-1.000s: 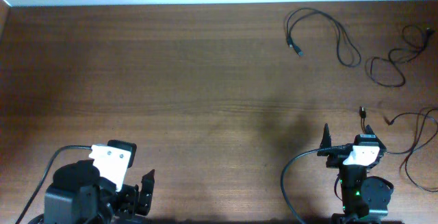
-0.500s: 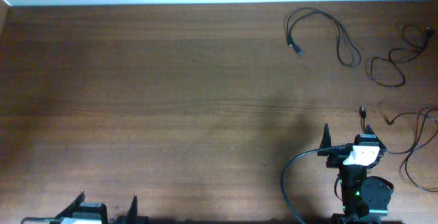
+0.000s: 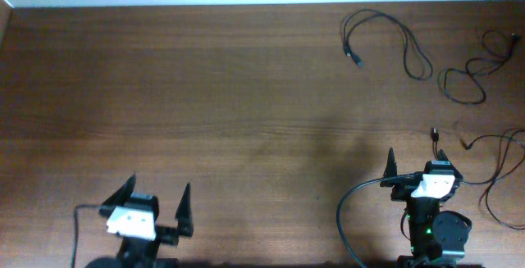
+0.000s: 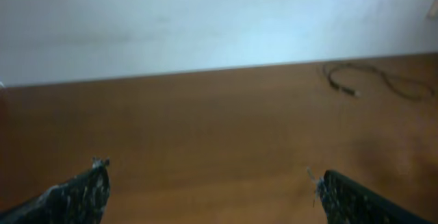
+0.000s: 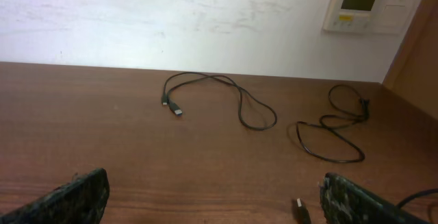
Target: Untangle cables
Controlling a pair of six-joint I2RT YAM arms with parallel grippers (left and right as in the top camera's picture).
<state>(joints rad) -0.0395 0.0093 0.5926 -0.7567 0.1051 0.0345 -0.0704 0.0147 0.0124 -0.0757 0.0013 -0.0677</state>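
Three thin black cables lie apart on the brown table at the right. One looped cable [image 3: 394, 29] with a plug end lies at the back; it also shows in the right wrist view [image 5: 226, 90] and faintly in the left wrist view [image 4: 373, 80]. A second cable [image 3: 469, 78] coils at the far right back [image 5: 328, 131]. A third cable [image 3: 500, 165] runs along the right edge, its plug [image 3: 435, 134] just ahead of my right gripper [image 3: 416, 155] [image 5: 300, 207]. My right gripper [image 5: 213, 177] is open and empty. My left gripper [image 3: 158, 188] [image 4: 209, 172] is open and empty at the near left.
A thick black cable [image 3: 353, 198] curves from the right arm's base at the near edge. A white wall runs along the table's far edge [image 3: 246, 6]. A wall control panel [image 5: 361, 3] hangs at the back right.
My left arm has swung round at the near edge, dipped almost out of view, and now points up the table with fingers spread. The right arm and the cables have not moved.
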